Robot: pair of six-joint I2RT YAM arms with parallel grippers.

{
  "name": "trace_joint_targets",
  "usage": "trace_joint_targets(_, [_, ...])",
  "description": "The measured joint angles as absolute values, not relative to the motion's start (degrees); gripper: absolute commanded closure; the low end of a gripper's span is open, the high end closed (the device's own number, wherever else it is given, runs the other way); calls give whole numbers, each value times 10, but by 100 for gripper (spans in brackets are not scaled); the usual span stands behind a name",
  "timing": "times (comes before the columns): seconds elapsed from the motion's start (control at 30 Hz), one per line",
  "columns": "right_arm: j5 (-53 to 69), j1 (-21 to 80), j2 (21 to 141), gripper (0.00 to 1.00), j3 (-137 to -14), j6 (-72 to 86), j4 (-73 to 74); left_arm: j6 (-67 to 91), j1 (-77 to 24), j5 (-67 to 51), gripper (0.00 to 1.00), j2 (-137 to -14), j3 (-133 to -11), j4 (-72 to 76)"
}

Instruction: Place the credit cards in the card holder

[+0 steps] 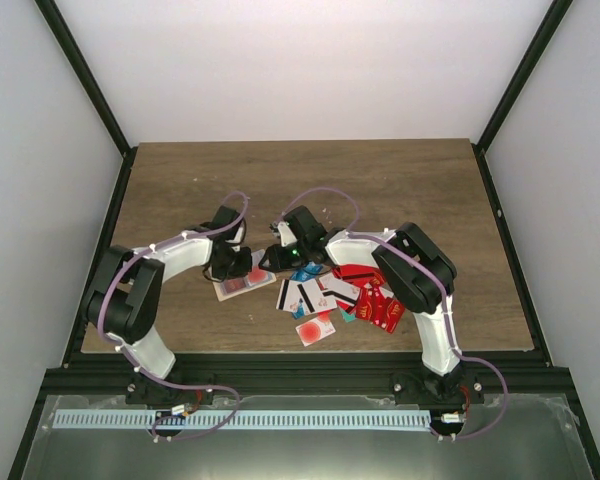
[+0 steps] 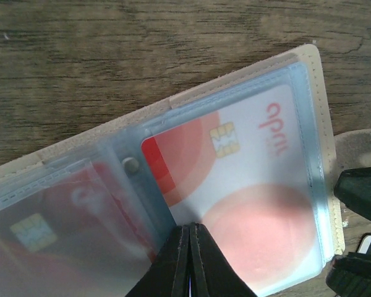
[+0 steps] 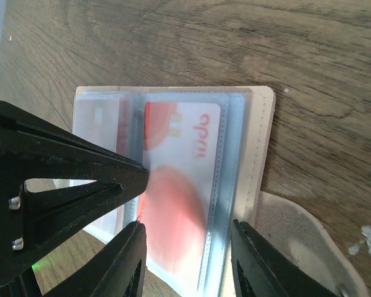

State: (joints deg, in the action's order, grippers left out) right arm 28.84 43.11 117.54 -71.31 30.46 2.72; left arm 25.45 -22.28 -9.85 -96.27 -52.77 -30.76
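Observation:
The beige card holder (image 1: 242, 288) lies open on the table, its clear plastic sleeves up. A white and red card (image 2: 247, 185) sits in the right sleeve, and a red card (image 2: 43, 241) in the left one. My left gripper (image 2: 190, 226) is shut, its tips resting on the sleeves near the fold. My right gripper (image 3: 188, 247) is open, its fingers (image 3: 133, 253) both at the holder's right end. The heap of credit cards (image 1: 365, 295), red, teal and white with black stripes, lies to the right of the holder.
One white and red card (image 1: 316, 328) lies alone near the table's front edge. The holder's snap tab (image 3: 290, 241) sticks out beside my right gripper's right finger. Both arms meet over the holder at centre left.

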Motion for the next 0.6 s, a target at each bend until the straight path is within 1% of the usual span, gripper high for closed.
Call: trace_joint_targets(0.6, [320,429,1177,59,-716,305,25,270,-226,-91,96,-937,-488,-261])
